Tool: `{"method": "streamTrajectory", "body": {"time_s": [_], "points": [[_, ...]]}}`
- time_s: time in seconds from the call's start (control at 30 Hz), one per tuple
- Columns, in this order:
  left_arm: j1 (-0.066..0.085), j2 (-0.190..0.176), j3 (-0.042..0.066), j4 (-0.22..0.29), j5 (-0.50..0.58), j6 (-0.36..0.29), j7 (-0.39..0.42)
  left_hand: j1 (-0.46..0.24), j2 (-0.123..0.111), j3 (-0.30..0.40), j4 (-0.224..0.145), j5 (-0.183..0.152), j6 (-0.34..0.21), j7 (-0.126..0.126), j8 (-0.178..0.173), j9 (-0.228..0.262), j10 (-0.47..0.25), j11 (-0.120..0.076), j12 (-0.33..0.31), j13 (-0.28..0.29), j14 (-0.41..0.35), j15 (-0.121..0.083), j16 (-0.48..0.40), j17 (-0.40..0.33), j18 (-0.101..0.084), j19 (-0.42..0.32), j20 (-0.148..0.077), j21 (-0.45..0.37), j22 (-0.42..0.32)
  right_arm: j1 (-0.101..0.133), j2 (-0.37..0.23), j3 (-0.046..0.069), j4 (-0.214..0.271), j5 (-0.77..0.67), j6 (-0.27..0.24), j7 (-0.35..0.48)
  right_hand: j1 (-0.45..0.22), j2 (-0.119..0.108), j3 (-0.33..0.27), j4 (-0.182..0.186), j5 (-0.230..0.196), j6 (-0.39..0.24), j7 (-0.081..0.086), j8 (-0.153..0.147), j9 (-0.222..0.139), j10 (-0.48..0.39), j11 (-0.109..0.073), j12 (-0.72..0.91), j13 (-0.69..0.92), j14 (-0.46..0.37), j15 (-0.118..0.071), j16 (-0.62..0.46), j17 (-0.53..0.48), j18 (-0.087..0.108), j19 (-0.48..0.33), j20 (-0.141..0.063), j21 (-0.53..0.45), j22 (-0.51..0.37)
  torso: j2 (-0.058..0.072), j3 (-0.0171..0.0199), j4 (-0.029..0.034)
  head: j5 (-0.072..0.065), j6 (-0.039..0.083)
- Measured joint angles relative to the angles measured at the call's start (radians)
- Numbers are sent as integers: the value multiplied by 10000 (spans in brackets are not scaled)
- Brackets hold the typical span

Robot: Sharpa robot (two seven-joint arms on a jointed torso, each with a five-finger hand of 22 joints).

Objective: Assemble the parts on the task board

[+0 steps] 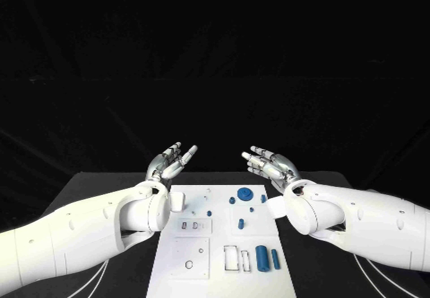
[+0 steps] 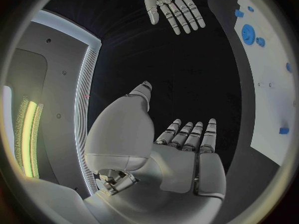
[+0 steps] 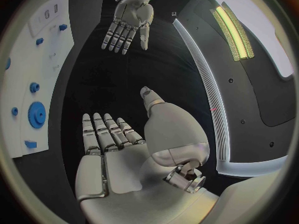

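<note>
The white task board [image 1: 202, 261] lies in the middle of the black table. On it I see a large blue gear [image 1: 245, 192], small blue pieces [image 1: 241, 223] near the middle, and a long blue cylinder [image 1: 261, 257] near the front. My left hand [image 1: 171, 159] is raised above the board's far left corner, fingers spread, holding nothing. My right hand [image 1: 269, 163] is raised above the far right corner, fingers apart and empty. The left wrist view shows my left hand [image 2: 187, 149] flat and open, with the right hand [image 2: 171, 5] across from it. In the right wrist view my right hand [image 3: 109, 144] is open beside the board [image 3: 37, 59] with the gear [image 3: 36, 115].
The black table [image 1: 89, 186] extends on both sides of the board. White recessed fixtures [image 1: 190, 257] sit on the board's left half and white slots [image 1: 235, 257] near the front middle.
</note>
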Motion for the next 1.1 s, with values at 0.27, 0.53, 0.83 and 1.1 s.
{"method": "streamTrajectory", "body": {"time_s": [0.27, 0.53, 0.83, 1.1], "points": [[21, -478, 0, 322, 71, 261, -45, 480, 355, 83, 15, 0, 1096, 57, 200, 118, 1203, 398, 204, 135, 1035, 168, 220, 134, 30, 189, 89, 126, 66, 223, -5, -106, -312, -1136, 699, -404, 1315, -147, 318, -1008, -408, 2266, 163, 388, 191, 2898, -106, 386, 165, 2957, -176, 447, 170, 156, 1559, 47, 736, 341, 47, 7, -17, 30, -41], [75, -909, 13, 593, 124, 428, 129, 942, 710, 104, -68, 0, 4039, 304, 729, 367, 5058, 437, 840, 394, 4947, 22, 957, 432, 438, 3836, 56, 1405, 655, 400, -83, -79, -621, -3533, 401, -344, 1956, -367, 819, -1923, -617, 4722, 499, 610, 274, 5238, -427, 474, 209, 5273, -576, 620, 222, 547, 3658, -11, 1714, 715, 256, 34, -25, 42, -57], [215, -1486, 24, 1098, 134, 770, 196, 1293, 799, -85, -242, -1, 6688, 793, 975, 450, 7717, -19, 1045, 457, 7883, -539, 1321, 571, 1161, 5795, 17, 2231, 803, 624, -163, -27, -793, -6247, 441, -879, 2028, -394, 1399, -2554, -717, 6250, 850, 610, 296, 6828, -776, 474, 223, 7106, -1053, 744, 304, 697, 5199, -369, 2626, 1040, 561, 81, 7, 32, -17], [526, -1993, 32, 1853, 139, 1398, 196, 1412, 681, -464, -356, -1, 7191, 857, 850, 424, 8490, -286, 1004, 495, 9252, -911, 1524, 881, 1323, 6783, -249, 2690, 868, 869, -137, 38, -931, -9165, 839, -1994, 1693, -728, 1548, -2703, -554, 7118, 565, 610, 331, 8064, -1223, 422, 309, 9237, -1733, 1332, 764, 697, 6769, -1071, 4169, 1816, 985, 97, 35, -38, 20]]}}
